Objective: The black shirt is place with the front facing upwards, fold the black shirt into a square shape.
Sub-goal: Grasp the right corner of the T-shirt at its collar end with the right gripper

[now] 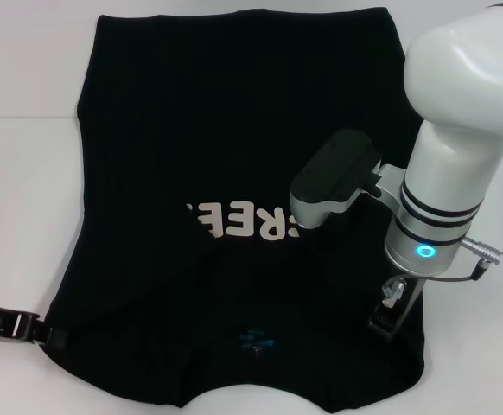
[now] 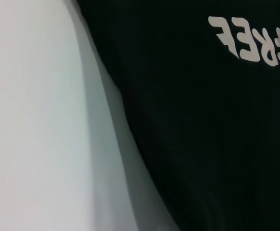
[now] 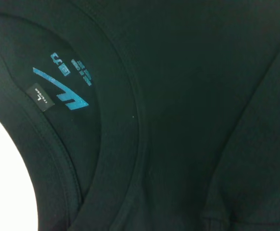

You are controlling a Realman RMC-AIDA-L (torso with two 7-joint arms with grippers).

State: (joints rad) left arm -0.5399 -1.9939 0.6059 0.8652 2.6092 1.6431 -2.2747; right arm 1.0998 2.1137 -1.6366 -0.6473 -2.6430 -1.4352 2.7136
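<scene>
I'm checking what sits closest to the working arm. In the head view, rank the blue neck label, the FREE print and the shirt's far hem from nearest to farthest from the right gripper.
Measured from the right gripper, low over the black shirt on the robot's right:
1. Blue neck label, beside it toward the robot's left, near edge.
2. FREE print, mid-shirt, farther out.
3. Far hem, at the shirt's far edge.

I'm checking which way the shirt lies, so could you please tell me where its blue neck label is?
In the head view the blue neck label sits inside the collar at the black shirt's near edge, below the "FREE" print, left of the right claw.
</scene>
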